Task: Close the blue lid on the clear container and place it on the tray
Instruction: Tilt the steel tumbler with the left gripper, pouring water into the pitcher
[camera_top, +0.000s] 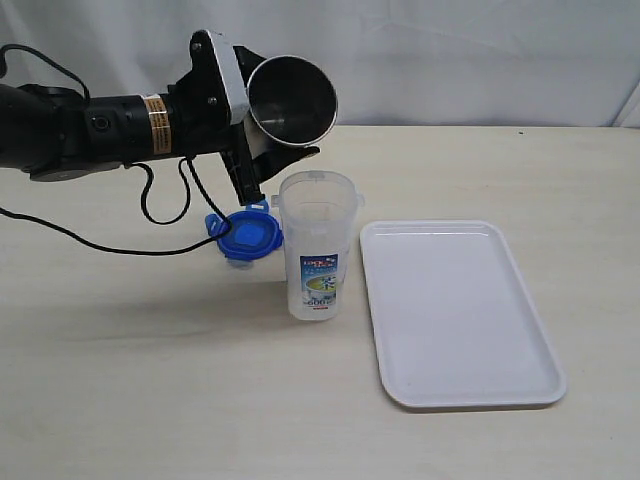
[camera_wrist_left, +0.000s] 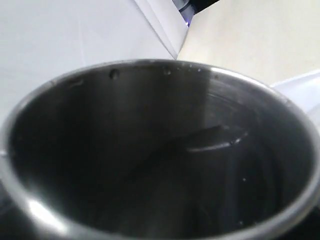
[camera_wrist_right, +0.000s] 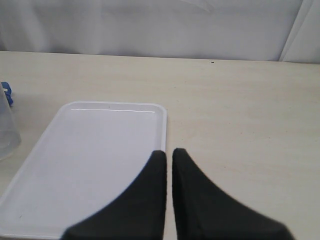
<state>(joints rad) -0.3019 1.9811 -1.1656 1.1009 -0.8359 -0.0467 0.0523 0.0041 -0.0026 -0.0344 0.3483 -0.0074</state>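
Left gripper (camera_top: 265, 150) sits high in the upper left of the exterior view, jaws spread wide around a steel tumbler (camera_top: 291, 98) tipped on its side. The tumbler's dark inside fills most of the left wrist view, so that hand is busy. The blue lid (camera_top: 248, 237) lies low on the table (camera_top: 150, 380) just left of centre, almost straight under that gripper's lower black finger. Its flaps are splayed, and it sits just beside the clear container (camera_top: 318, 245), perhaps touching the wall. The container stands upright at centre frame, long axis vertical, mouth open at the top with no lid on it. The tray (camera_top: 520, 385) lies empty to its right, close but apart. The right gripper (camera_wrist_right: 168, 165) is out of the exterior view. Its own camera shows the two black fingers drawn almost together on nothing, above the tray's near edge. So the lid lies on the left arm's side, and that arm is nearer but loaded. From the free right hand, the container stands between it and the lid.
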